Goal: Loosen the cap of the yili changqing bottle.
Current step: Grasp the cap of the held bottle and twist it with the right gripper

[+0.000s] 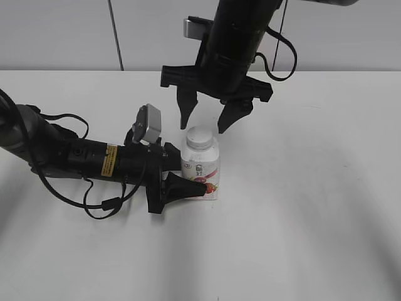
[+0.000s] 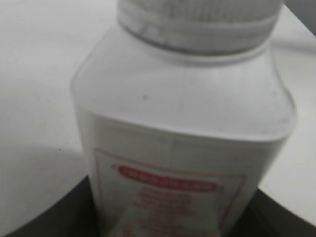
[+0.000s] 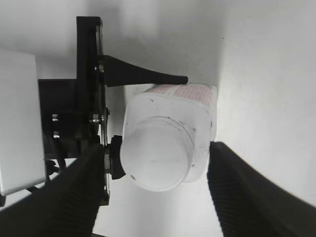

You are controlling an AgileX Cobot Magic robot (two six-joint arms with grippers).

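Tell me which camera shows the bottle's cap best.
The right wrist view: it looks straight down on the cap, whole and centred between the open right gripper fingers. The exterior view shows the cap small but complete atop the bottle. The left wrist view catches only its blurred lower edge.

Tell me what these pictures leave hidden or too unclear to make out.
- Label print on the bottle: blurred in the left wrist view, too small in the exterior view.
- Left gripper: its far finger sits behind the bottle in the exterior view.
- Right gripper: finger bases cut off by the right wrist view's bottom edge.
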